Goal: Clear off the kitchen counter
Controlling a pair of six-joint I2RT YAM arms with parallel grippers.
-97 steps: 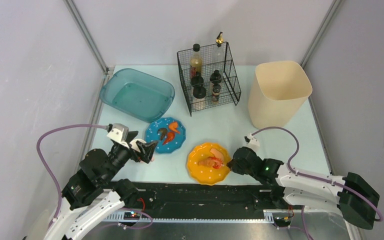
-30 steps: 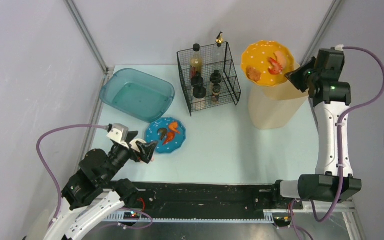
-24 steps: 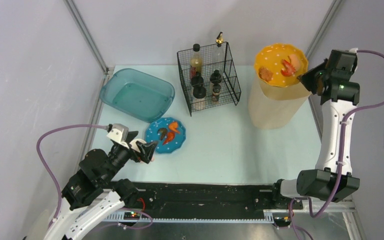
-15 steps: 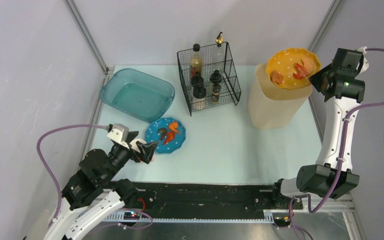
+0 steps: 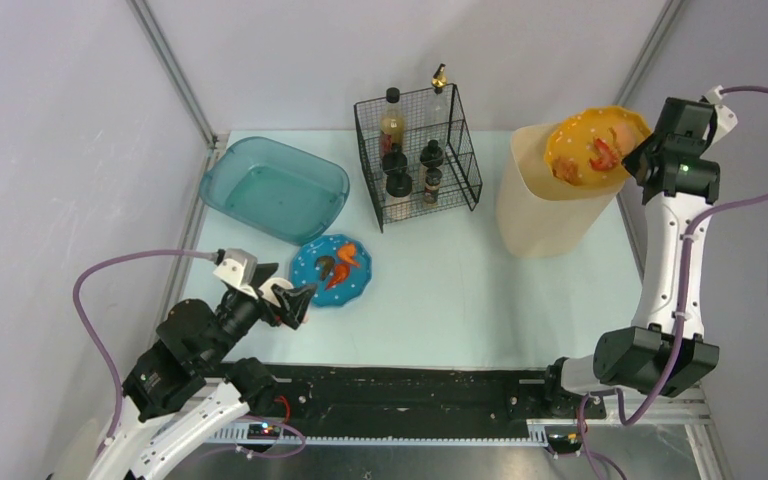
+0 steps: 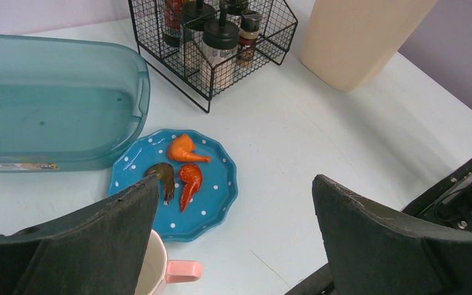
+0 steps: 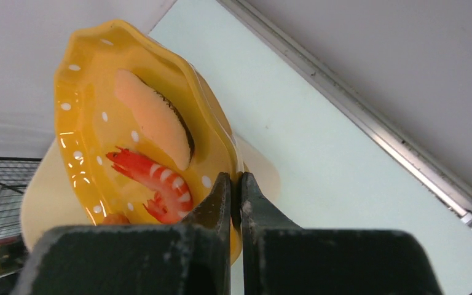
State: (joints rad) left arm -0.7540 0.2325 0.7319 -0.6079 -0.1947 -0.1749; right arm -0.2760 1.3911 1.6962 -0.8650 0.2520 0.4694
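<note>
The kitchen counter (image 5: 440, 290) is a pale mint-blue tabletop. My right gripper (image 5: 643, 160) is shut on the rim of a yellow dotted plate (image 5: 594, 145), tilted over the open top of a beige bin (image 5: 540, 205). In the right wrist view the gripper (image 7: 235, 184) pinches the plate (image 7: 92, 141), which carries a red shrimp (image 7: 153, 184) and a pale orange piece (image 7: 153, 120). My left gripper (image 5: 295, 300) is open and empty, near a blue dotted plate (image 5: 332, 270) with food pieces. That plate (image 6: 215, 184) and a mug with a pink handle (image 6: 166, 270) show in the left wrist view.
A teal translucent tub (image 5: 273, 188) stands at the back left. A black wire rack (image 5: 415, 160) with several bottles stands at the back middle. Metal frame posts rise at the back corners. A black rail (image 5: 410, 385) runs along the front edge.
My right arm lifted the yellow plate from the front of the counter up to the beige bin, moved it right, and tilted it over the bin's opening. The left arm has not moved.
</note>
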